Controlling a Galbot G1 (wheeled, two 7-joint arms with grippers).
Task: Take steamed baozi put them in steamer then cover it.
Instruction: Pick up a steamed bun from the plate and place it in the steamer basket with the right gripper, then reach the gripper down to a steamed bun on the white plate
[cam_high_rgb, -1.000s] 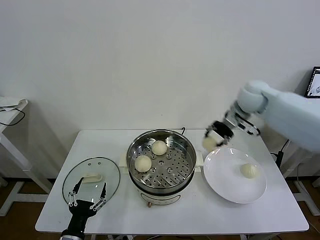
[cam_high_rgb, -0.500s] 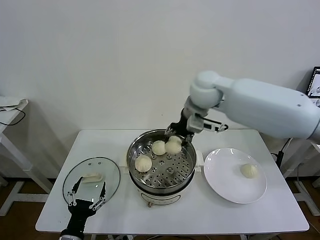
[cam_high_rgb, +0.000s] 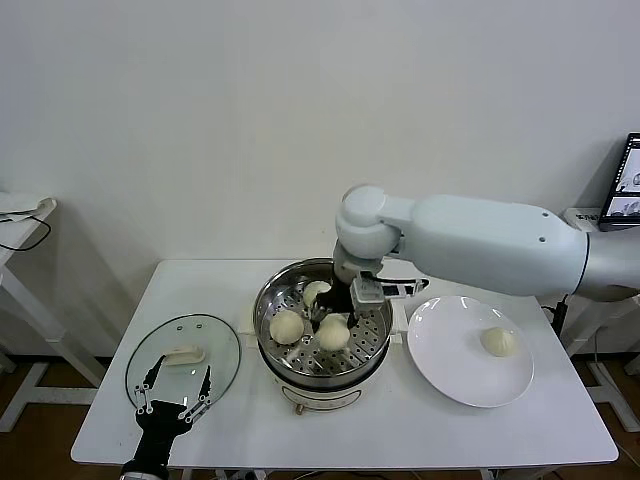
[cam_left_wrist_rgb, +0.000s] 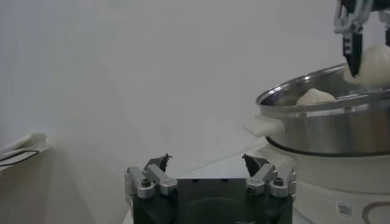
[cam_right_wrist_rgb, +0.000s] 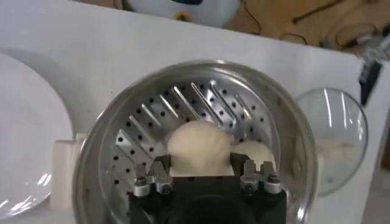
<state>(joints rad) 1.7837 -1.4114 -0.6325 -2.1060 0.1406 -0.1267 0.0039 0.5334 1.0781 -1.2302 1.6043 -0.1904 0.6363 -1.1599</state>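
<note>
The steamer (cam_high_rgb: 372, 342) stands mid-table. Two baozi lie on its tray, one at the left (cam_high_rgb: 287, 326) and one at the back (cam_high_rgb: 314, 291). My right gripper (cam_high_rgb: 333, 322) reaches down into the steamer, shut on a third baozi (cam_high_rgb: 333, 334) low over the tray. The right wrist view shows that baozi (cam_right_wrist_rgb: 198, 145) between the fingers (cam_right_wrist_rgb: 162, 165), with another one (cam_right_wrist_rgb: 261, 152) beside it. A fourth baozi (cam_high_rgb: 498, 341) lies on the white plate (cam_high_rgb: 450, 375). The glass cover (cam_high_rgb: 215, 345) lies flat at the left. My left gripper (cam_high_rgb: 175, 397) is open and empty at its front edge.
The left wrist view shows the steamer wall (cam_left_wrist_rgb: 329, 125), a baozi (cam_left_wrist_rgb: 314, 97) above its rim and the held one (cam_left_wrist_rgb: 375, 61). A cable runs behind the steamer. A side table (cam_high_rgb: 20, 215) stands far left and a screen (cam_high_rgb: 628, 180) far right.
My right arm carried the baozi from beside the plate leftward over the steamer and lowered it toward the front of the tray. The left arm has not moved.
</note>
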